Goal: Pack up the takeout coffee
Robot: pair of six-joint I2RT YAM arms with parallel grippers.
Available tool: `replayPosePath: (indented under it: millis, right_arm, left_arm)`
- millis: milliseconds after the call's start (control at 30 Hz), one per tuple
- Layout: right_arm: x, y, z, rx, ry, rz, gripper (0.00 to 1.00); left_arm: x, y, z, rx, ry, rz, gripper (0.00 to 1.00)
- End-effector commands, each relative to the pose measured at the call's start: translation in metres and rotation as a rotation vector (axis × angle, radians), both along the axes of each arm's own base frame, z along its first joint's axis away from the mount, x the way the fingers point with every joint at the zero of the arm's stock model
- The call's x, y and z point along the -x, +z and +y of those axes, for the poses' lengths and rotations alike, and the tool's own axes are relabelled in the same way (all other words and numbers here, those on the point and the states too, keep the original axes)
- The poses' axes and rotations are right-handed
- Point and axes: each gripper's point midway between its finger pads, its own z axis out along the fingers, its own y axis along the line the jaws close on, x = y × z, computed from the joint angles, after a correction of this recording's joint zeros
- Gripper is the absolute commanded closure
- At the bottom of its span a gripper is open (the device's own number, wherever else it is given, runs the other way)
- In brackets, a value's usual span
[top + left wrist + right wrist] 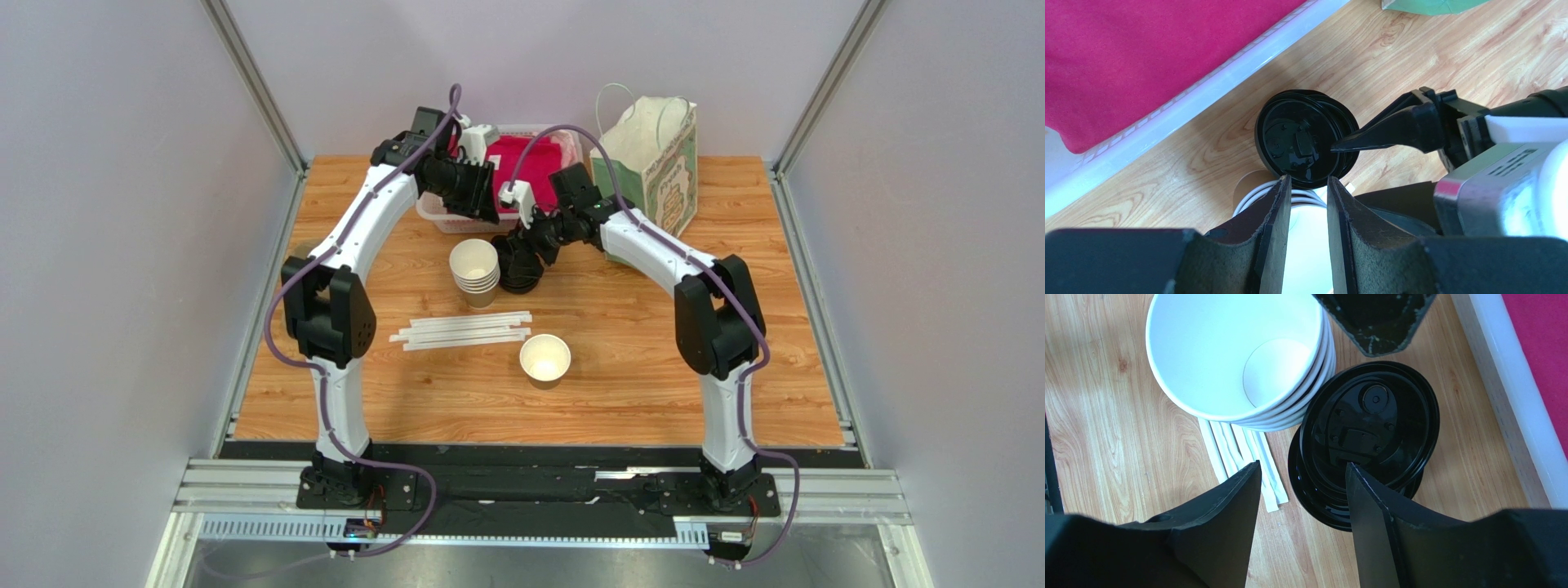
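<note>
The takeout coffee is a single tan paper cup (545,358) standing open-topped near the table's middle, with neither gripper near it. A pile of black lids (520,267) (1306,138) (1367,432) sits beside a stack of nested cups (475,270) (1235,352). My left gripper (499,219) (1309,179) hovers at the pile's edge. Its jaws are narrowly apart with nothing seen between them. My right gripper (530,251) (1303,467) is open and straddles the top lid's rim, one finger over the lid and the other outside it. The top lid sits tilted on the pile.
Wrapped straws (464,331) (1241,447) lie in front of the cup stack. A clear bin with red cloth (530,165) (1137,55) stands behind the lids. A white-and-green paper bag (650,153) stands open at the back right.
</note>
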Motion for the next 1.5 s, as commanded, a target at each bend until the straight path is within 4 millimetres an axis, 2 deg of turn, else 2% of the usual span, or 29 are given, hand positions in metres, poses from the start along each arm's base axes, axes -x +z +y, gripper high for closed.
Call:
replayPosePath:
  millis: [0,200,567,1000,1200,1300,1467]
  right_arm:
    - [-0.015,0.015,0.014,-0.028,0.019,-0.095,0.43]
    - [-0.019,0.009,0.018,-0.019,0.019,-0.096,0.46]
    - [-0.020,0.004,0.017,-0.012,0.022,-0.121,0.57]
    - [-0.018,-0.006,0.020,-0.006,0.038,-0.126,0.60]
    - [-0.020,-0.006,0.021,-0.005,0.036,-0.134,0.64]
    - [-0.020,-0.008,0.020,0.001,0.039,-0.136,0.69]
    - [-0.017,-0.014,0.020,0.016,0.046,-0.121,0.70]
  left_arm:
    - [0.002,0.024,-0.001,0.043,-0.007,-0.048,0.63]
    - [0.003,0.023,0.000,0.050,-0.009,-0.045,0.63]
    - [0.002,0.022,0.001,0.051,-0.003,-0.043,0.64]
    - [0.003,0.019,0.003,0.050,-0.004,-0.032,0.64]
    - [0.002,0.020,0.003,0.052,-0.005,-0.037,0.64]
    - [0.002,0.023,0.003,0.054,-0.007,-0.043,0.64]
    - [0.004,0.024,0.003,0.057,-0.009,-0.044,0.64]
